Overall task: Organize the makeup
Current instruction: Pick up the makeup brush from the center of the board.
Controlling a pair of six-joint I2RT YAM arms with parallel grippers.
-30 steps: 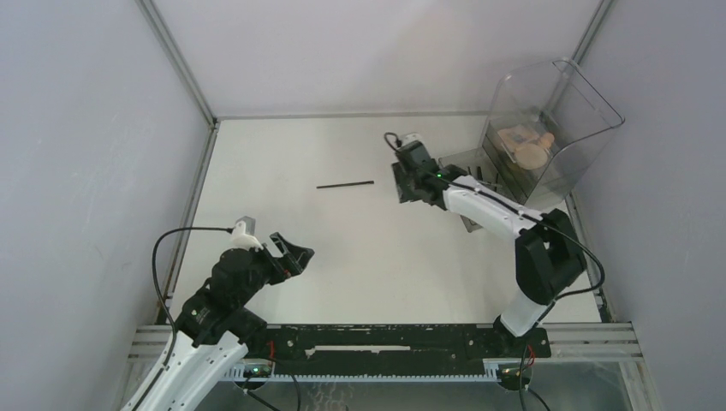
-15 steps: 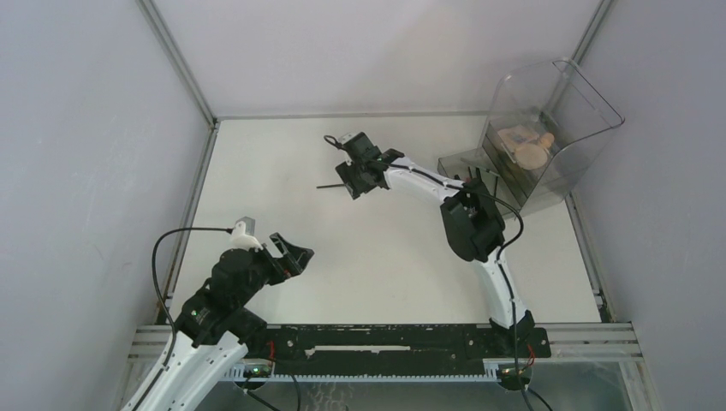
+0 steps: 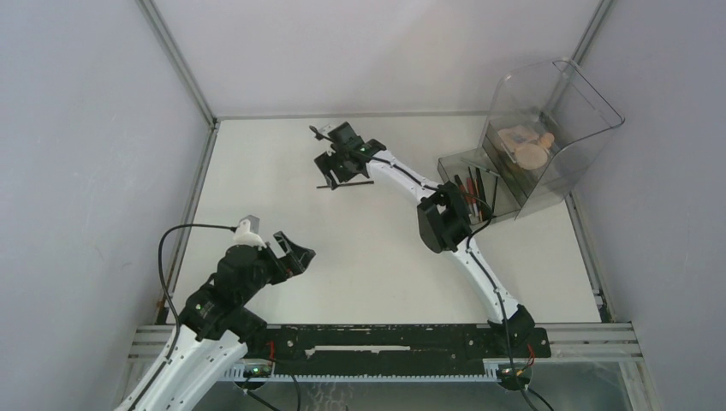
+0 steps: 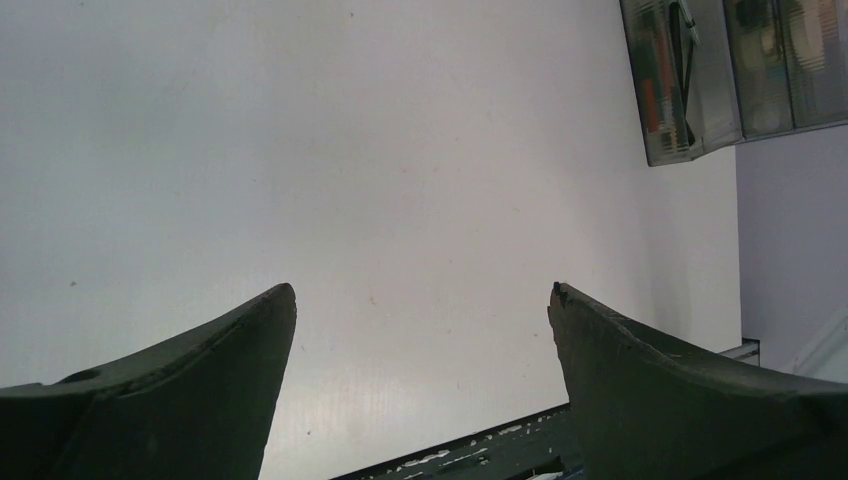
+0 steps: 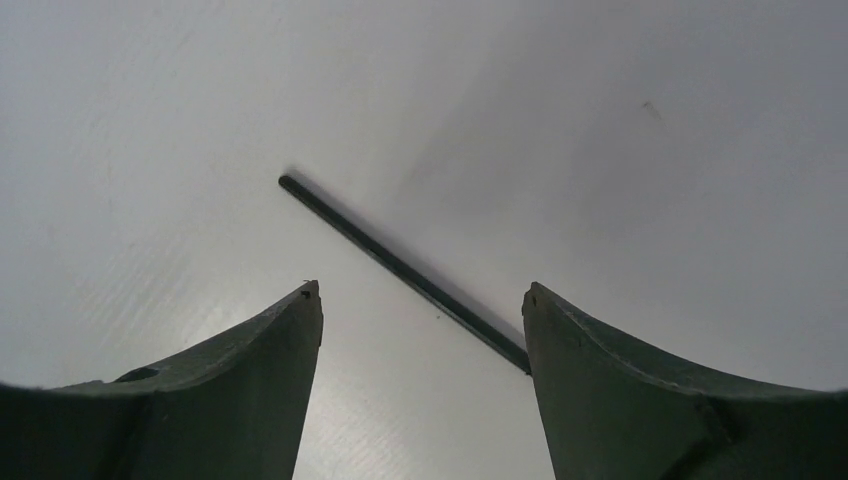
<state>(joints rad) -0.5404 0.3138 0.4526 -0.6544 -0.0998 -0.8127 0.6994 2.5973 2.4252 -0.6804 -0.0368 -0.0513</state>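
Note:
A thin black pencil [image 3: 365,182] lies alone on the white table at mid-back. In the right wrist view the pencil [image 5: 400,265] runs diagonally, and its lower end passes behind the right finger's tip. My right gripper [image 3: 340,171] [image 5: 420,290] hovers just over it, open, with nothing between the fingers. My left gripper [image 3: 296,254] [image 4: 422,290] stands wide open and empty at the front left, far from the pencil. Other makeup sits in the organizer: pencils and red sticks [image 3: 473,187] in its open drawer, and beige compacts [image 3: 526,145] higher up.
The clear smoky organizer box [image 3: 572,103] stands at the back right against the wall; its corner [image 4: 700,80] shows in the left wrist view. Grey walls close the table on the left, the back and the right. A metal rail [image 3: 385,338] runs along the near edge.
My right arm has swung left from beside the organizer's drawer to above the lone pencil, and its jaws have widened. The left arm has stayed in place.

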